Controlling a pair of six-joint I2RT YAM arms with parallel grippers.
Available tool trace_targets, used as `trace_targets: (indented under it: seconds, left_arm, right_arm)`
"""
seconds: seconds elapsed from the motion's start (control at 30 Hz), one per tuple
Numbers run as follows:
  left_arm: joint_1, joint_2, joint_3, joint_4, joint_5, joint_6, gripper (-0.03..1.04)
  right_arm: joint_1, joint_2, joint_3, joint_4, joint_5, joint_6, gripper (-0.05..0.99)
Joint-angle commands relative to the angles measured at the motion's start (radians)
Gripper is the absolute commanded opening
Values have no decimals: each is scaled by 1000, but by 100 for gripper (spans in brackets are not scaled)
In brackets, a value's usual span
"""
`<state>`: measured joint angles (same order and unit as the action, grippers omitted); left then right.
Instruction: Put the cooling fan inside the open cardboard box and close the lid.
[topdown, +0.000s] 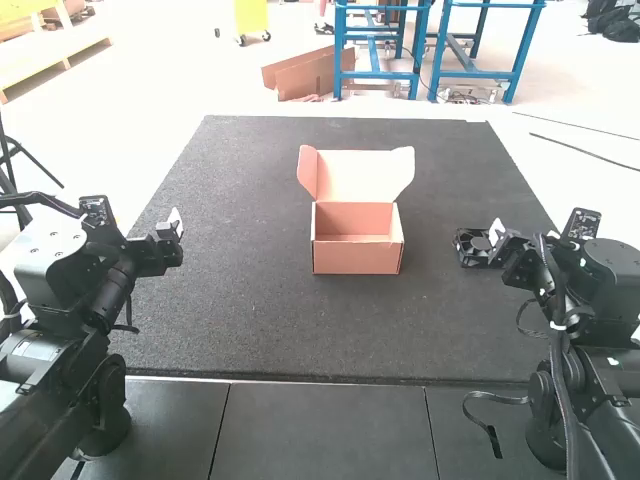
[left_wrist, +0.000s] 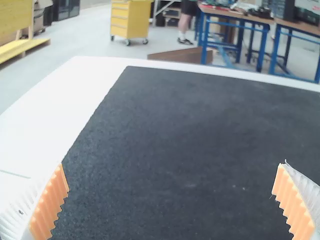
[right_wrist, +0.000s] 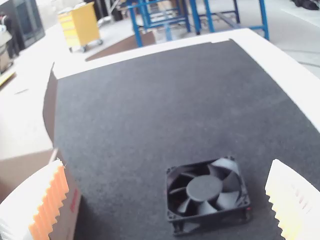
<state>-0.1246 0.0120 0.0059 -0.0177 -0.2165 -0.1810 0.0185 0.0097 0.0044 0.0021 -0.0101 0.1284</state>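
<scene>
Currently your right gripper (topdown: 504, 236), fingers spread, hangs well above the black square plastic cooling fan (right_wrist: 207, 192) lying flat on the dark mat (topdown: 250, 300), not yet placed to straddle it; the brown cardboard box (topdown: 357, 240) stands lid-up for loading.

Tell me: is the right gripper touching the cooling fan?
Apart. In the right wrist view the cooling fan lies flat on the black mat well below the open fingers of the right gripper, with bare mat on both sides.

A workshop: blue steel workbenches (left_wrist: 204, 42), a yellow wheeled tool cart (left_wrist: 131, 20) and a bare pale floor (topdown: 170, 60) surround the robot's matted surface (topdown: 250, 300).
</scene>
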Motion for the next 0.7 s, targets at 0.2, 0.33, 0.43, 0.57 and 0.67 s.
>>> trace_targets:
  seconds: [0.2, 0.33, 0.43, 0.57, 0.67]
  left_arm:
    - [5, -12, -7, -10, -1, -64, 97]
    - [5, -14, -7, -2, -1, -64, 97]
    - [5, -14, -7, 44, 0, -60, 97]
    - [5, -14, -6, 101, 0, -54, 97]
    - [5, -14, -6, 197, 5, -20, 97]
  right_arm:
    - [14, -10, -4, 10, -4, 8, 91]
    - [11, -10, -4, 19, -1, -21, 91]
    - [5, -10, -4, 30, 12, -42, 91]
    - [6, -10, -4, 85, 50, -38, 91]
    - [5, -10, -4, 184, 71, -39, 91]
